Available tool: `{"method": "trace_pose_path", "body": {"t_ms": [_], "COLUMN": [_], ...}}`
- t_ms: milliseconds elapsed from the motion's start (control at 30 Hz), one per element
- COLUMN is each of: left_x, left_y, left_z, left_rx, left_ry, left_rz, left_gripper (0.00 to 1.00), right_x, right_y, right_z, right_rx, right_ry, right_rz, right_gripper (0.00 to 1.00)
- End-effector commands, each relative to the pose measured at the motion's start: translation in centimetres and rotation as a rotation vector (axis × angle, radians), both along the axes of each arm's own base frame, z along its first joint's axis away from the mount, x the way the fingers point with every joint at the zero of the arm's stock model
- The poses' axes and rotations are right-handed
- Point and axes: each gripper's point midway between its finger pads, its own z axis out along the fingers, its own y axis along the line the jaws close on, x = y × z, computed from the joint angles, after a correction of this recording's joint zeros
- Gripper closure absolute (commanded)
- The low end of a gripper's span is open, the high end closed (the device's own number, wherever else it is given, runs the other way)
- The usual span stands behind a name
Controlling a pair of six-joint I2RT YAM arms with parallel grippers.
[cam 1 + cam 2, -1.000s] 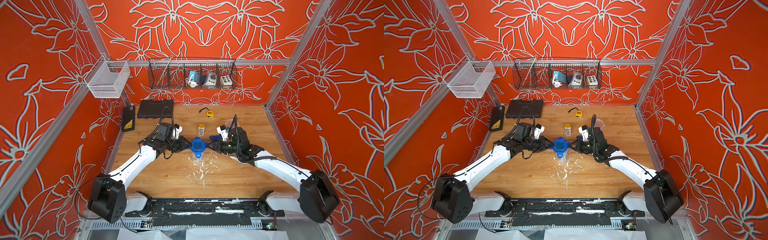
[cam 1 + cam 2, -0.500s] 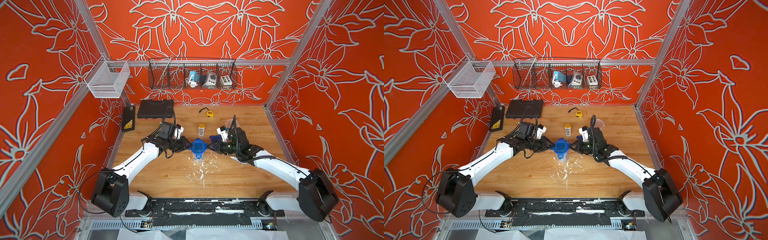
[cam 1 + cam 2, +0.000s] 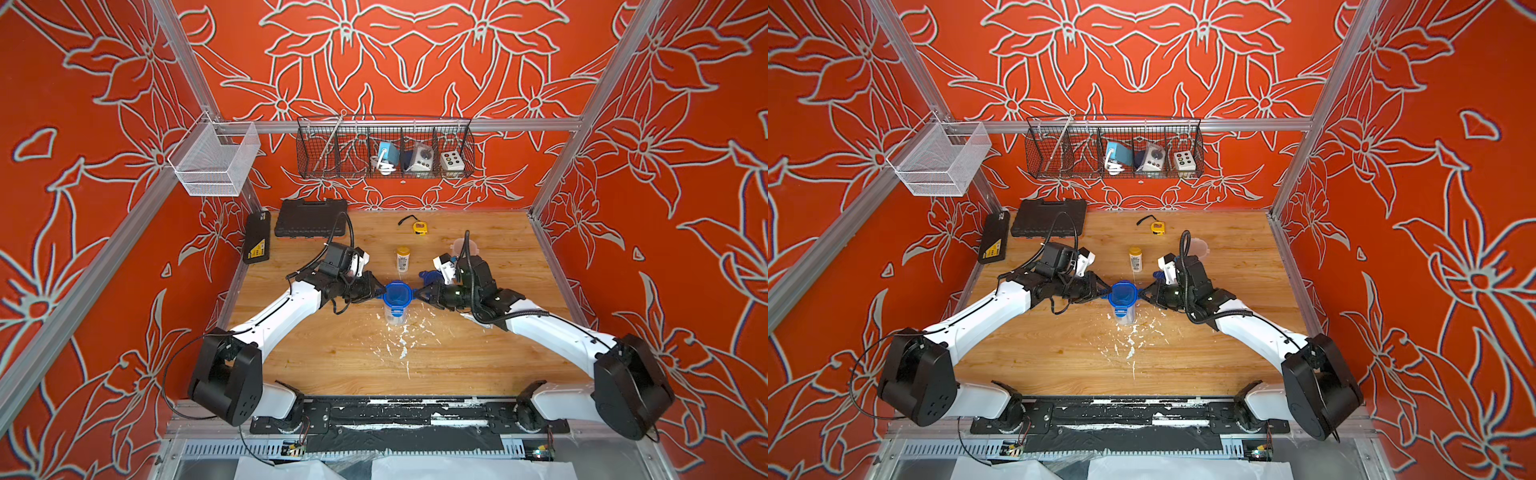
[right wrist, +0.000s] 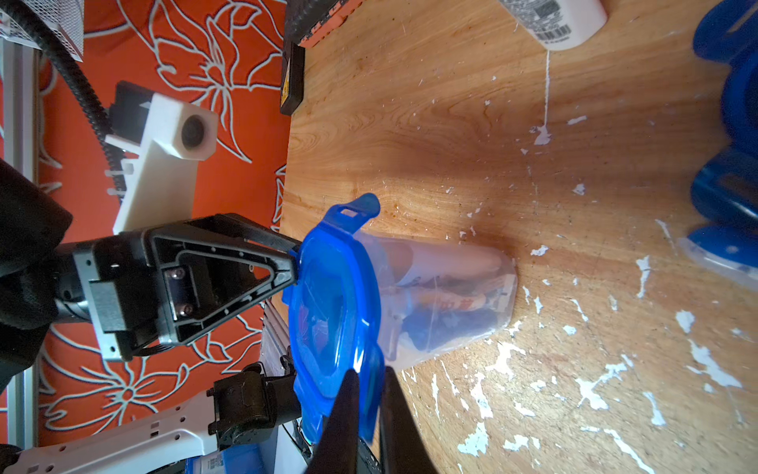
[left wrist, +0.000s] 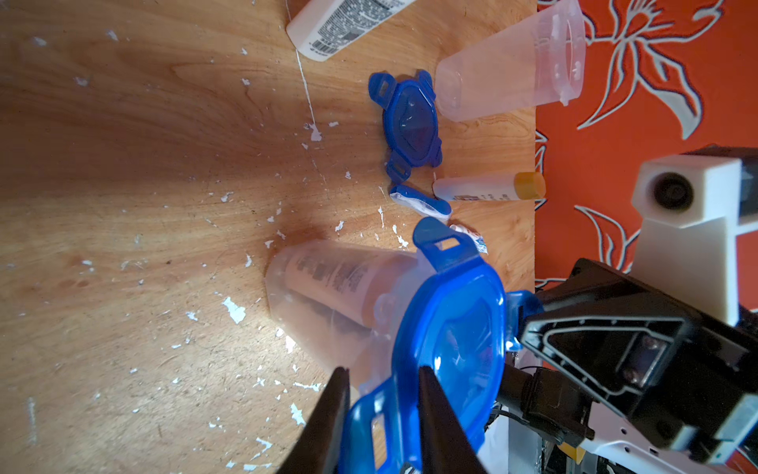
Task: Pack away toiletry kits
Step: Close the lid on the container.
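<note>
Jaws of your left gripper (image 5: 383, 373) and right gripper (image 4: 369, 374) pinch opposite tabs of the blue clip lid (image 3: 397, 293), probably latching the clear plastic tub (image 4: 451, 287).

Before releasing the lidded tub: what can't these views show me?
- Blue lid tabs latched or not: jaws cover them, both wrist views.
- Lidded tub contents: blurred by cloudy wall.
- Second tub: right arm hides most, top views.
- Spare lid: cut off by right wrist view's edge.

My fingers (image 5: 328, 427) look matt black plastic. The tub (image 5: 320, 299) is cloudy clear plastic, its lid (image 5: 451, 340) glossy translucent blue. The wooden table (image 5: 123, 205) is smooth, satin, flecked with rough white specks.
</note>
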Motion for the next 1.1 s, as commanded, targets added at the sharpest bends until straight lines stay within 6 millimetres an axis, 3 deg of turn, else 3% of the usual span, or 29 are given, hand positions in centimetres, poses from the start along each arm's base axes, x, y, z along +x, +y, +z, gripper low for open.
{"method": "trace_pose_path", "body": {"t_ms": [0, 333, 400, 533, 700, 900, 1067], "left_x": [0.3, 0.1, 0.0, -0.2, -0.3, -0.1, 0.4], "left_y": [0.7, 0.7, 0.7, 1.0, 1.3, 2.5, 5.3], "left_z": [-0.6, -0.7, -0.8, -0.6, -0.1, 0.7, 3.6], "left_rx": [0.059, 0.062, 0.061, 0.072, 0.093, 0.165, 0.342], "left_ry": [0.0, 0.007, 0.011, 0.009, 0.003, -0.017, -0.081], "left_rz": [0.009, 0.007, 0.007, 0.013, 0.01, 0.042, 0.088], "left_gripper": [0.73, 0.67, 0.59, 0.25, 0.02, 0.02, 0.04], "right_x": [0.4, 0.7, 0.8, 0.8, 0.9, 1.1, 0.8], "right_y": [-0.2, -0.3, -0.4, -0.4, -0.4, -1.4, -3.5], "right_z": [-0.7, -1.5, -1.6, -1.6, -0.1, 2.0, 4.4], "right_rx": [-0.036, -0.067, -0.075, -0.097, -0.1, -0.14, -0.278], "right_ry": [0.01, 0.017, 0.013, 0.014, -0.023, -0.06, -0.112], "right_rz": [-0.005, 0.006, 0.004, 0.019, 0.031, 0.006, 0.007], "right_gripper": [0.84, 0.76, 0.76, 0.74, 0.63, 0.48, 0.28]}}
